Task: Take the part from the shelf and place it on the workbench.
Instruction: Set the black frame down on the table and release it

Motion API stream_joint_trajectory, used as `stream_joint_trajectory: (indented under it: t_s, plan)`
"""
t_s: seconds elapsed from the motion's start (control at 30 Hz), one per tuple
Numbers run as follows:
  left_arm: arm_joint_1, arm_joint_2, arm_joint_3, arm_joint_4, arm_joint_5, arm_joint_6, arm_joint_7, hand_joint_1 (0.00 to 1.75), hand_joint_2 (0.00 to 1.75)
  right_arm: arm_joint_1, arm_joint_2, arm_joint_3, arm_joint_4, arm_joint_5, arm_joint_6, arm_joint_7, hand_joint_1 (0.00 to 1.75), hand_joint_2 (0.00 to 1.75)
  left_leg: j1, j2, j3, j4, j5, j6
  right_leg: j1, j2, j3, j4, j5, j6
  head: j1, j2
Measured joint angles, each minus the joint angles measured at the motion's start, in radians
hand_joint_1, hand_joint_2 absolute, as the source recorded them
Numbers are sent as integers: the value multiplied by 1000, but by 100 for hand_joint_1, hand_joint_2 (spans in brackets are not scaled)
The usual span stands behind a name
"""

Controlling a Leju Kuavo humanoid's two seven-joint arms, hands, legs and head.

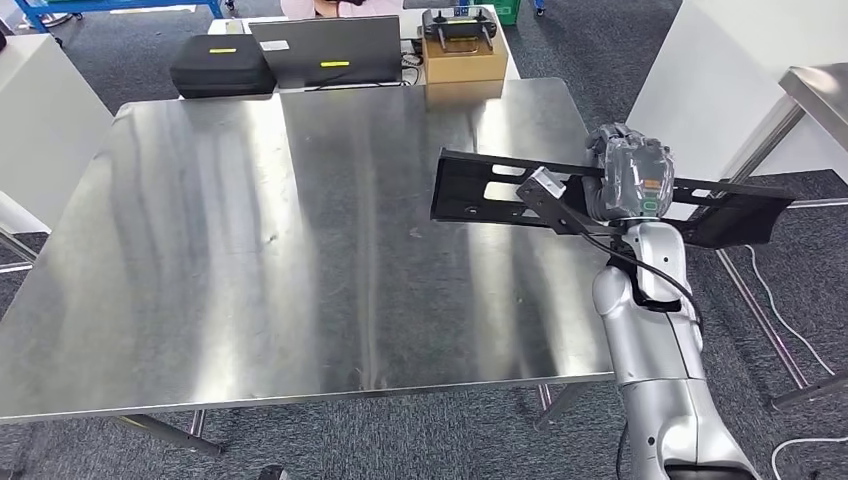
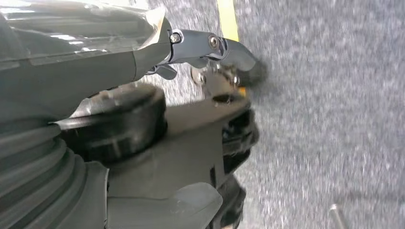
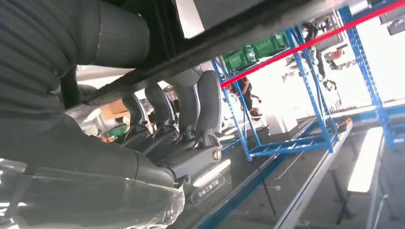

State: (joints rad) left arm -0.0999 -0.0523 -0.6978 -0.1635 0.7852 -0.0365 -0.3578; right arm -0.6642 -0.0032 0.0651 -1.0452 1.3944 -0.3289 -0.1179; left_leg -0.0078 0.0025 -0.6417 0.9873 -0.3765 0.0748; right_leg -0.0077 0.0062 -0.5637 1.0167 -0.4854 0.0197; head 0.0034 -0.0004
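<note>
The part (image 1: pixel 480 190) is a long, flat black bracket with slots. My right hand (image 1: pixel 632 180) grips it near its middle and holds it level above the right edge of the steel workbench (image 1: pixel 250 250). One end reaches in over the tabletop and the other sticks out past the edge over the carpet. In the right wrist view the part (image 3: pixel 248 28) is a dark bar, with my right hand's fingers (image 3: pixel 191 114) curled around it. My left hand (image 2: pixel 143 133) hangs over grey carpet with nothing in it, fingers loosely apart.
At the workbench's far edge stand a black case (image 1: pixel 220 65), a laptop (image 1: pixel 330 50) and a cardboard box (image 1: pixel 462 62) with a controller on top. A white cabinet (image 1: pixel 720 70) and another metal table (image 1: pixel 815 90) stand to the right. Blue shelving (image 3: pixel 305 95) is behind.
</note>
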Motion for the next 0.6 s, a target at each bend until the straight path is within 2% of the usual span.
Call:
stream_joint_trajectory:
  t_s: [0.03,0.07,0.13,0.17,0.2,0.23,0.27,0.3,0.33,0.37,0.43,0.5,0.53,0.6]
  plan:
    - [-1,-1,0,0,1,10,3,0,175,-8,1,3,9,6,0,3,175,175,3,1,11,-14,4,1,1,-1,-13,28,-13,0,1,0]
    - [-3,-2,1,0,2,19,7,0,175,-15,2,5,19,11,0,5,175,175,6,1,19,-22,6,1,-1,-2,-40,79,-33,-1,2,0]
    - [-6,-5,1,0,4,28,13,0,175,-23,3,9,40,16,1,8,175,175,6,-2,23,-23,1,3,-5,-2,-116,211,-77,2,2,0]
    - [-6,-8,1,0,5,31,16,0,175,-24,3,11,49,17,2,9,175,175,7,-4,25,-22,-2,1,-7,-2,-146,253,-85,9,2,0]
    - [-5,-10,1,0,7,34,19,0,175,-26,4,13,59,18,3,10,175,175,8,-7,26,-20,-6,-3,-10,-3,-158,260,-76,19,2,0]
    - [-4,-11,1,0,8,36,22,0,175,-31,5,16,71,20,4,10,175,175,11,-10,27,-15,-10,-8,-15,-3,-147,222,-50,32,2,0]
    - [-4,-12,2,0,9,38,24,0,175,-40,7,19,85,21,5,10,175,175,14,-11,28,-8,-17,-15,-20,-5,-120,154,-14,45,2,0]
    - [-4,-13,2,0,10,39,25,0,175,-54,10,23,104,22,6,12,175,175,14,-12,27,3,-26,-23,-22,-6,-89,88,16,52,3,0]
    - [-5,-13,2,0,10,41,26,0,175,-70,16,27,126,24,6,13,175,175,14,-12,25,13,-34,-31,-24,-6,-65,36,37,52,2,0]
    - [-5,-14,3,0,12,43,27,0,175,-89,22,31,152,25,5,16,175,175,12,-12,23,21,-41,-38,-23,-5,-51,8,47,46,2,0]
    - [-4,-16,5,0,17,49,30,0,175,-127,38,40,210,28,3,24,175,175,11,-10,20,27,-46,-46,-21,-1,-47,2,48,26,-1,0]
    - [-3,-17,9,0,22,54,32,0,175,-165,54,47,269,31,2,33,175,175,15,-8,15,40,-57,-52,-25,1,-46,1,50,14,-2,0]
    - [-3,-17,11,0,23,56,32,0,175,-184,65,51,298,34,1,36,175,175,17,-7,3,68,-76,-57,-28,2,-46,0,51,9,-4,0]
    - [-4,-18,13,-1,26,58,32,0,175,-218,87,59,352,38,1,41,175,175,21,-6,-50,182,-139,-68,-30,3,-45,0,51,2,-7,0]
